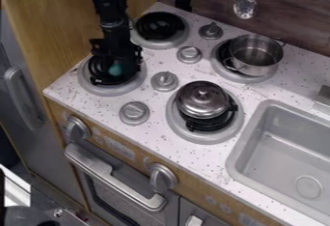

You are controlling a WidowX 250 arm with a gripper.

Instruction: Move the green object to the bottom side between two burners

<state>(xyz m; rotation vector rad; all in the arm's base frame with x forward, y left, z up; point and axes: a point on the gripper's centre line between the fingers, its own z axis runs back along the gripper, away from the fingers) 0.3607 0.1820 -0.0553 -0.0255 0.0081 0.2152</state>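
Observation:
My black gripper (116, 65) hangs down from the top left over the burner (97, 86) at the left front of the stove. A green object (117, 70) shows low at the gripper, above or on the black coil; part of it is hidden, and whether it is held I cannot tell. The other front burner (201, 137) lies to the right, with a lidded metal pot (202, 99) on its black coil.
Behind are a burner with a black coil (159, 25) and an uncovered metal pot (256, 56) on another burner. Several grey knobs, one of them a front knob (134, 113), stand between the burners. A grey sink (283, 145) is at the right, a wooden panel at the left.

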